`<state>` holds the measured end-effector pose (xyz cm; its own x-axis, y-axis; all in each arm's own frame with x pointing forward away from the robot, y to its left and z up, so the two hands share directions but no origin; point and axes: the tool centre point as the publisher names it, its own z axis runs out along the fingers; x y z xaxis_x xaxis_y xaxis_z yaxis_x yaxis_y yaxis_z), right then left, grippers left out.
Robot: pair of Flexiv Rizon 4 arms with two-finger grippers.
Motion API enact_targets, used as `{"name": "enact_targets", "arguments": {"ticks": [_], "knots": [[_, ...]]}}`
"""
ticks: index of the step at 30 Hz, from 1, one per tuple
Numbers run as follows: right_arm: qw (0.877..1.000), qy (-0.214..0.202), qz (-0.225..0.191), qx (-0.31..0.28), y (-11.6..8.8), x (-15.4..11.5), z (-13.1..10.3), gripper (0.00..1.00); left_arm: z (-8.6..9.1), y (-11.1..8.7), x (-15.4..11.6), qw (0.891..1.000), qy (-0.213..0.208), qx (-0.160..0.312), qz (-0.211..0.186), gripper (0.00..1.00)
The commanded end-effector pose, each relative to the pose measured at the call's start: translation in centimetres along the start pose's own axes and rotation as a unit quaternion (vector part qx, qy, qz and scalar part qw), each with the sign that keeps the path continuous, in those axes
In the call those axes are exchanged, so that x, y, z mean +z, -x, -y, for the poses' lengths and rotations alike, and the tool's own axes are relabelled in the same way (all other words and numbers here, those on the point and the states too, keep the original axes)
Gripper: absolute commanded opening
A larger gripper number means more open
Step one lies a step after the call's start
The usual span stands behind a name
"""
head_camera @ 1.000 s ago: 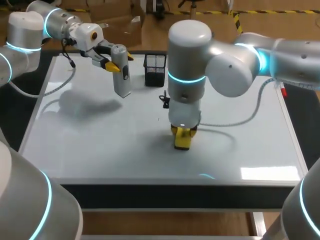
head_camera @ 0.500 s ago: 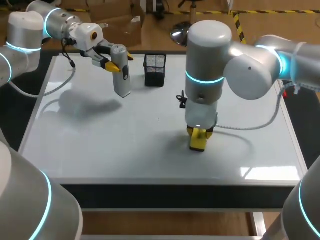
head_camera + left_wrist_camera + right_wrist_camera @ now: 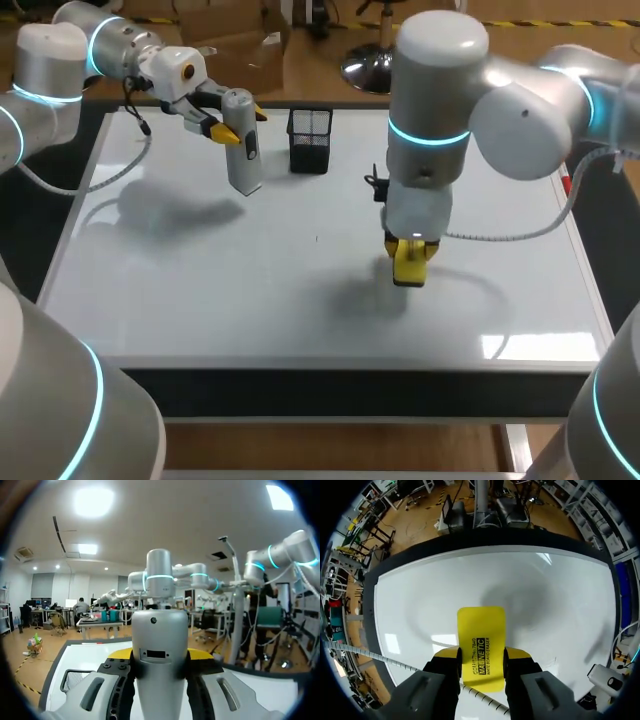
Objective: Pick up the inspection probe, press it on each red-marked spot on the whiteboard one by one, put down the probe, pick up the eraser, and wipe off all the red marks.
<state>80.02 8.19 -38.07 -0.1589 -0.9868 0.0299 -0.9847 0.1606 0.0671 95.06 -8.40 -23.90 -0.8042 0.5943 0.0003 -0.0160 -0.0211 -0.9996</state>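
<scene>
Right arm: your right arm (image 3: pixel 440 100) has swung toward the right side over the last second. Its upright wrist column stood near the middle of the whiteboard (image 3: pixel 200 290) and now stands right of the middle.
Eraser: the eraser (image 3: pixel 412 266), clamped in the right fingers (image 3: pixel 516 655), has travelled with the arm. It slid right along the whiteboard, then right again while lifting up off the whiteboard.
Elbow: the large joint has pulled off to the right and farther back.
Shadow: the arm's shadow on the whiteboard has followed it to the right.
Cable: the cable (image 3: pixel 520 232) trailing from the wrist now loops farther right.
</scene>
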Motion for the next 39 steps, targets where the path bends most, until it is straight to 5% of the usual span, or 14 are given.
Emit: {"name": "enact_targets", "arguments": {"ticks": [1, 20, 30, 39], "knots": [[1.000, 0.001, 0.002, 0.011, -0.1, -0.7, 0.5, 0.00, 0.1, 0.1, -0.1, 1.000, 0.001, -0.001, -0.002, 0.00], [1.000, 0.009, 0.002, 0.006, 0.1, -0.3, 0.6, 0.00, 0.1, 0.1, -0.1, 1.000, 0.001, -0.001, -0.002, 0.00], [1.000, 0.009, -0.012, -0.017, 1.0, 0.0, 5.6, 0.00, 0.1, 0.1, -0.1, 1.000, 0.001, -0.001, -0.002, 0.00], [1.000, 0.006, 0.017, -0.022, 1.7, -0.1, 11.0, 0.00, 0.1, 0.1, -0.1, 1.000, 0.001, -0.001, -0.002, 0.00]]}}
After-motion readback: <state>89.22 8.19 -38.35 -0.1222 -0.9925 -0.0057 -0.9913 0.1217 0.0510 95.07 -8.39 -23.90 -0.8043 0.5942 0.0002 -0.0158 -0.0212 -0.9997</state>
